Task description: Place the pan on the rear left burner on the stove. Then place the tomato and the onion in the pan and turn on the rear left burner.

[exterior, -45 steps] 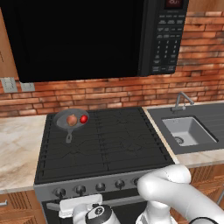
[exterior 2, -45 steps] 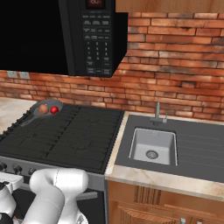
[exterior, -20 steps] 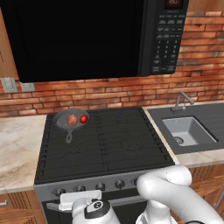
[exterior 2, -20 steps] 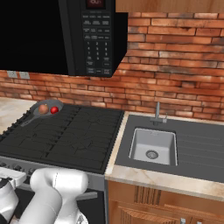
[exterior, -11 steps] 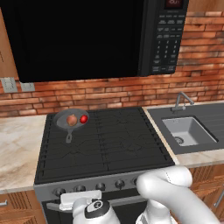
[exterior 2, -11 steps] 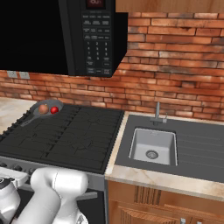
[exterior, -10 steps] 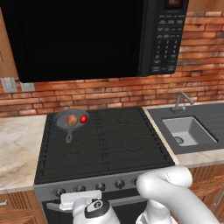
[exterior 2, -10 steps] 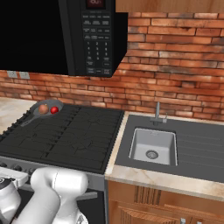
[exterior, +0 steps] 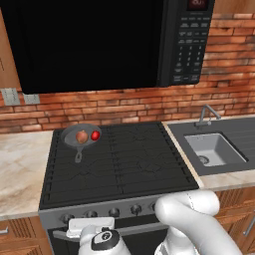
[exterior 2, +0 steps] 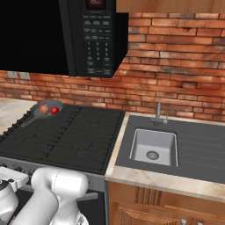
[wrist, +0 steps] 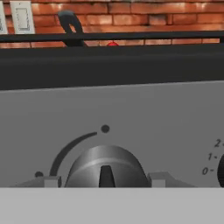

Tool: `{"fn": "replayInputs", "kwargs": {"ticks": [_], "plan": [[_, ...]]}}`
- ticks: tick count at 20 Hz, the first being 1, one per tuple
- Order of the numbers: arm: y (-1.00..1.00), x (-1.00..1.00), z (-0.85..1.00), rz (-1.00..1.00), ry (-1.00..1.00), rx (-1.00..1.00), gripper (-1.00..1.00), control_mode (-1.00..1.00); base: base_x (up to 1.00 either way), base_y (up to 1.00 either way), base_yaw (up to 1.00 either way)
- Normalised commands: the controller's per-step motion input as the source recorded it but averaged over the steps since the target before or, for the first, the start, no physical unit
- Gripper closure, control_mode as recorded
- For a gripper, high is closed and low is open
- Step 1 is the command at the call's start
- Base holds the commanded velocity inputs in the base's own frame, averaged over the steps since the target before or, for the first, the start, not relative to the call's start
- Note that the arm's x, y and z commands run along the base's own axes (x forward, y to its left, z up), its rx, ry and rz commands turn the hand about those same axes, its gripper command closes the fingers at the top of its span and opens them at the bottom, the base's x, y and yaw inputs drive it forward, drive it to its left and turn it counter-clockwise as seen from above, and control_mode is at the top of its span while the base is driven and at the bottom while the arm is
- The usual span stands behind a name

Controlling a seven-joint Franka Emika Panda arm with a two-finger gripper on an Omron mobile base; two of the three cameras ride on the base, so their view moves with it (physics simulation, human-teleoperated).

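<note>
1. The dark round metal knob (wrist: 106, 169) on the stove's grey front panel (wrist: 131, 113) called for a centred, square grip before turning.
2. The knob sat between the two-finger gripper's (wrist: 104, 180) spread fingertips (wrist: 49, 181); contact could not be told.
3. The small grey metal frying pan (exterior: 81, 135), holding brown onion (exterior: 81, 136) and red tomato (exterior: 95, 135), sat on the black stove's (exterior: 119, 164) rear left burner.
</note>
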Motion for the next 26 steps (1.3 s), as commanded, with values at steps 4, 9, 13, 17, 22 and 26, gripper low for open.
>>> {"fn": "replayInputs", "kwargs": {"ticks": [4, 9, 13, 17, 22, 26], "plan": [[0.01, 0.13, 0.00, 0.00, 0.00, 0.00, 1.00, -1.00, 0.00, 0.00, 0.00], [0.03, 0.02, 0.04, 0.00, -0.07, -0.01, 1.00, -1.00, 0.00, 0.00, 0.00], [0.10, 0.00, 0.29, 0.03, -0.11, -0.19, 1.00, -1.00, 0.00, 0.00, 0.00], [0.20, 0.00, 0.54, 0.04, -0.07, -0.41, 1.00, -1.00, 0.00, 0.00, 0.00], [0.27, 0.00, 0.70, 0.04, -0.01, -0.61, 1.00, -1.00, 0.00, 0.00, 0.00], [0.34, 0.00, 0.71, 0.04, 0.00, -0.67, 1.00, -1.00, 0.00, 0.00, 0.00]]}}
